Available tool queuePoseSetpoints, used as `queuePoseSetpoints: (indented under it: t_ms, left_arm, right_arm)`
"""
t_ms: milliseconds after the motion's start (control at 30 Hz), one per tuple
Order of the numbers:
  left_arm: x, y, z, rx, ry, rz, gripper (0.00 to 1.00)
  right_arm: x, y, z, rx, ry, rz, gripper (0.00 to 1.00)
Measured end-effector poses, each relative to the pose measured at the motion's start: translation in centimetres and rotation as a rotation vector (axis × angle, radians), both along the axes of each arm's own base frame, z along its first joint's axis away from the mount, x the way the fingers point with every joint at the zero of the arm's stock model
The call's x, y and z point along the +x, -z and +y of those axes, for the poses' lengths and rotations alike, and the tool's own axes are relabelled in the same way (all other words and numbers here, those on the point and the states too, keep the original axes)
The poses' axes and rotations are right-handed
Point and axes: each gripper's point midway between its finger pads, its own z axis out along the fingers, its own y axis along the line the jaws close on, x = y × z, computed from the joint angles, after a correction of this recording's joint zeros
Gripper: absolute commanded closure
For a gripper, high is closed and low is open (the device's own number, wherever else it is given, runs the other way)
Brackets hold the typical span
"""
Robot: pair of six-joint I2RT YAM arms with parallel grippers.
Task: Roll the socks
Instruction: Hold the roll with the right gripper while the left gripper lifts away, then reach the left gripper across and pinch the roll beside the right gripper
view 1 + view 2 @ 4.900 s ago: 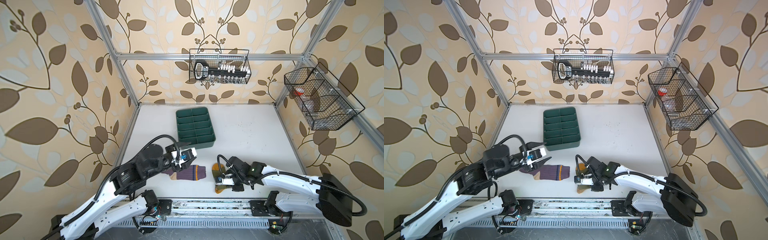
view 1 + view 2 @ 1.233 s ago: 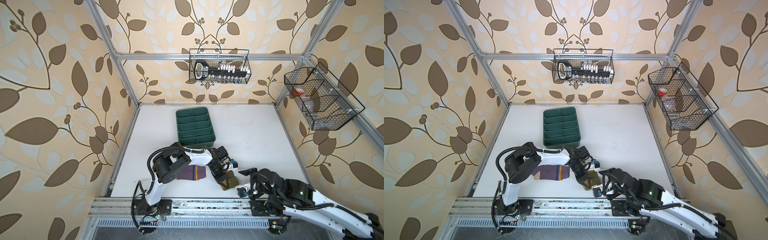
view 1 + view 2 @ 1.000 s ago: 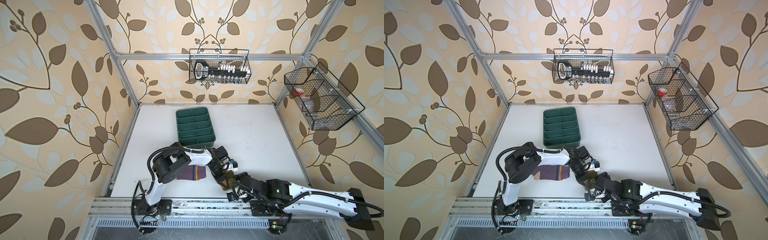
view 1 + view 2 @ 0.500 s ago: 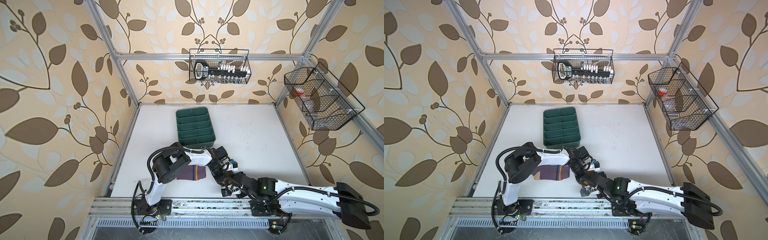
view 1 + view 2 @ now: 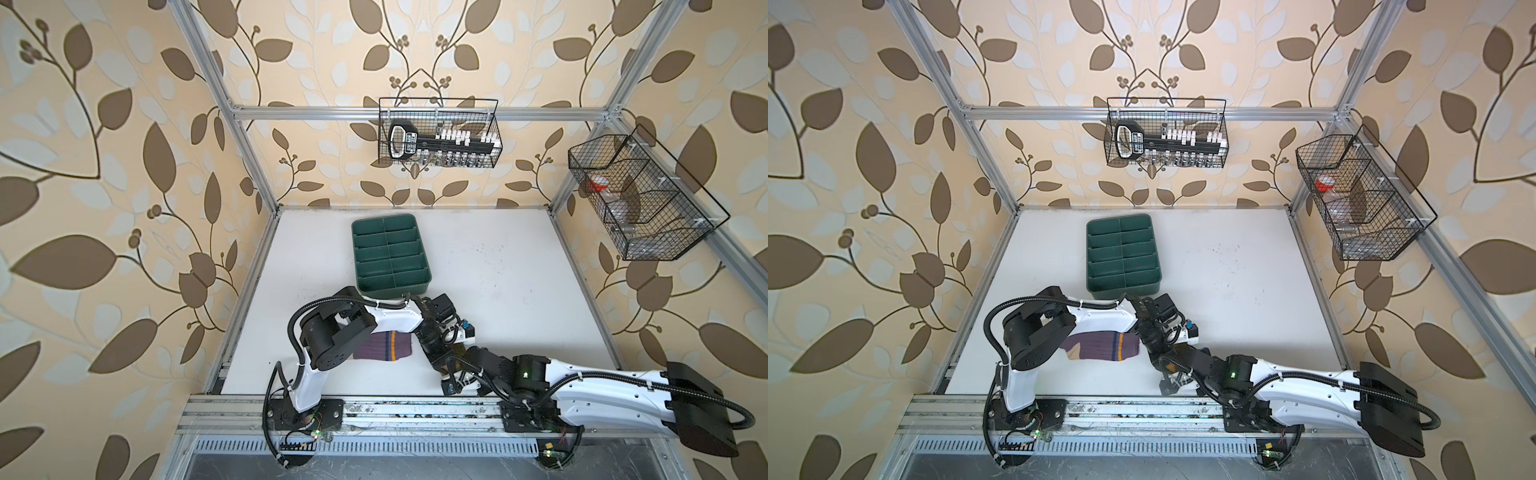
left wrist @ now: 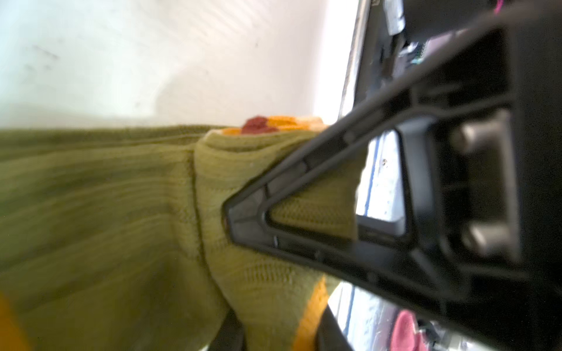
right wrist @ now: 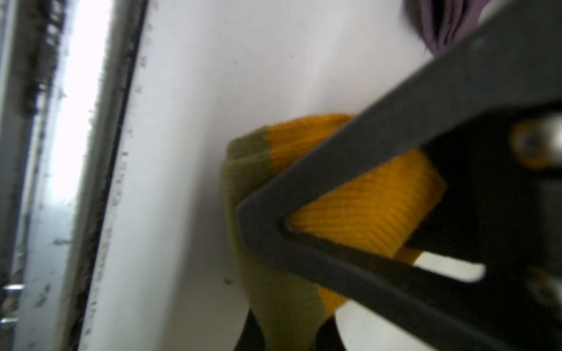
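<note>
The right gripper (image 7: pixel 252 273) is clamped on the olive sock (image 7: pixel 273 291), its dark fingers (image 7: pixel 334 158) closed on the green fabric beside the folded mustard-yellow end near the front edge of the white table (image 5: pixel 498 270). The left gripper (image 6: pixel 231 273) is on the same sock, with its fingertips on either side of the green fabric. Its fingers are mostly out of frame in the left wrist view, so it cannot be told whether this gripper is pinching the fabric or standing loose around it.

In both top views the two grippers meet low and just right of centre, the left arm reaching across from its base and the right arm stretched in from the right. Only small bits of the olive sock show between them.

The purple sock (image 5: pixel 380 347) lies flat on the table just to the left of the grippers, partly under the left arm, with its navy and yellow cuff stripes towards the grippers. It is apart from the olive sock.

Behind the arms stands a dark green divided tray (image 5: pixel 390 286). A wire basket (image 5: pixel 438 141) hangs on the back wall and another wire basket (image 5: pixel 644 208) on the right wall.
</note>
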Motion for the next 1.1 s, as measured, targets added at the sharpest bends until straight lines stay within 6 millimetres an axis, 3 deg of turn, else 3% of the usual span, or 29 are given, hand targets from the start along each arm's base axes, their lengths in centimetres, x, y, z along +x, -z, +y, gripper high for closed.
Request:
queuePoseSetpoints:
  t_ms: [200, 300, 400, 467, 567, 667, 733, 833, 1000, 1100]
  left_arm:
    - [2.2, -2.6, 1.5, 0.043, -0.026, -0.216, 0.52]
    - [4.7, -6.4, 2.2, 0.006, -0.06, -0.43, 0.48]
    - [8.1, -13.8, 3.5, -0.107, -0.152, -0.743, 0.4]
    - [9.4, -20.5, 5.8, -0.227, -0.234, -0.995, 0.34]
    - [8.8, -28.6, 9.9, -0.397, -0.291, -1.289, 0.3]
    - [7.0, -32.6, 13.2, -0.457, -0.223, -1.502, 0.23]
    - [6.7, -33.0, 14.1, -0.426, -0.16, -1.589, 0.23]
    - [6.7, -30.5, 14.4, -0.318, -0.021, -1.639, 0.22]
    - [4.9, -23.0, 13.2, -0.16, 0.262, -1.638, 0.23]
    - [2.8, -17.3, 12.1, -0.055, 0.463, -1.65, 0.23]
  right_arm:
    - [-0.1, 0.1, 0.5, 0.001, -0.004, 0.031, 1.0]
    - [-0.3, 0.2, 0.7, 0.01, -0.003, 0.062, 1.0]
    - [-0.6, 0.2, 1.0, 0.015, 0.002, 0.114, 1.0]
    - [-0.6, 0.1, 1.1, 0.014, 0.024, 0.18, 1.0]
    - [-0.5, 0.0, 1.5, 0.003, 0.076, 0.29, 1.0]
    - [-0.6, 0.0, 2.6, -0.009, 0.125, 0.409, 1.0]
    - [-0.7, 0.0, 3.8, -0.009, 0.156, 0.501, 1.0]
    - [-0.5, 0.0, 5.3, -0.004, 0.204, 0.622, 1.0]
    - [-0.2, 0.2, 6.7, 0.0, 0.279, 0.759, 1.0]
    - [0.0, 0.2, 7.0, 0.019, 0.304, 0.809, 0.97]
